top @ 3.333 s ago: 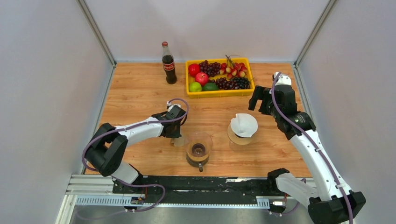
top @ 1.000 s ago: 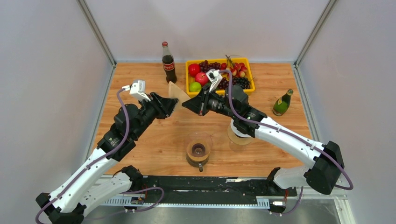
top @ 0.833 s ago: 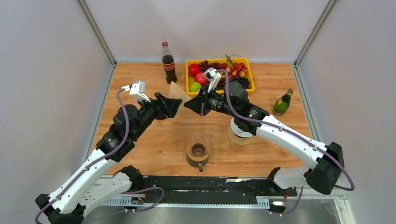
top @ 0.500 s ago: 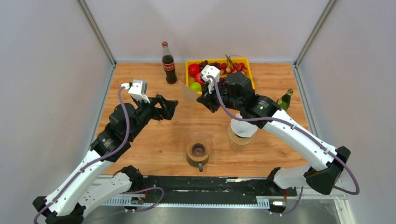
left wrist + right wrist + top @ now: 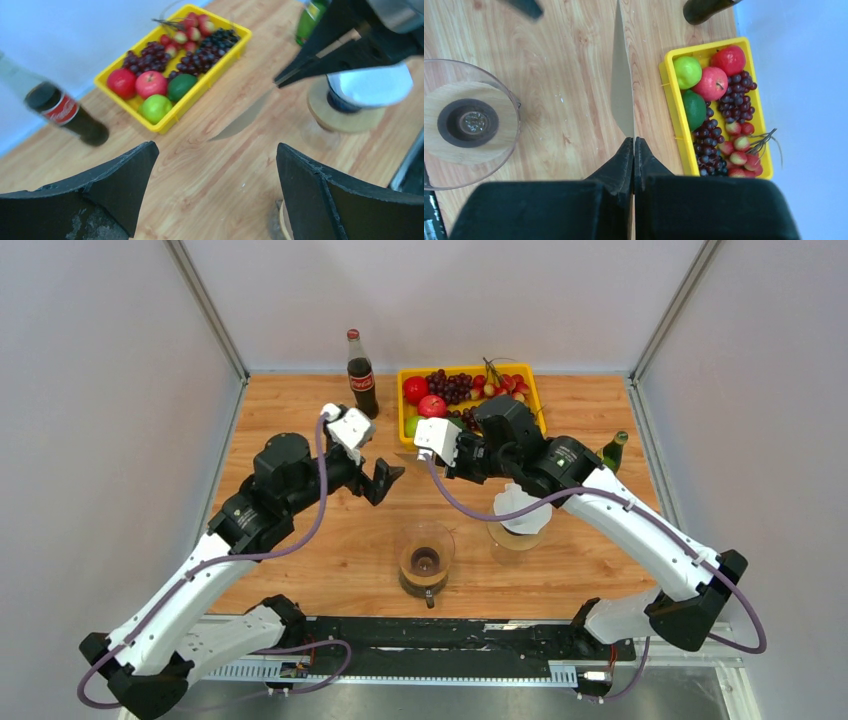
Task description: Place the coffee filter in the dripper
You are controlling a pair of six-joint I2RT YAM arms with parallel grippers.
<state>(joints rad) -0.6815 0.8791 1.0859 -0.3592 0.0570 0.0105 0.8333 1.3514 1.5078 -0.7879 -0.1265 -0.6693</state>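
- Now, my right tool [image 5: 633,144] pinches the brown paper filter [image 5: 622,85] by one edge, above the bench [image 5: 549,50].
- Filter sits between fruit tray [image 5: 202,92] and glass dripper [image 5: 499,142], touching neither.
- Left tool [image 5: 215,155] spread wide, empty.

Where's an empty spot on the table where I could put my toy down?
Bare wood lies left of the cola bottle, by the wall, and between the yellow tray and the green bottle. The middle is crowded: left hand, right hand, dripper, filter stand.
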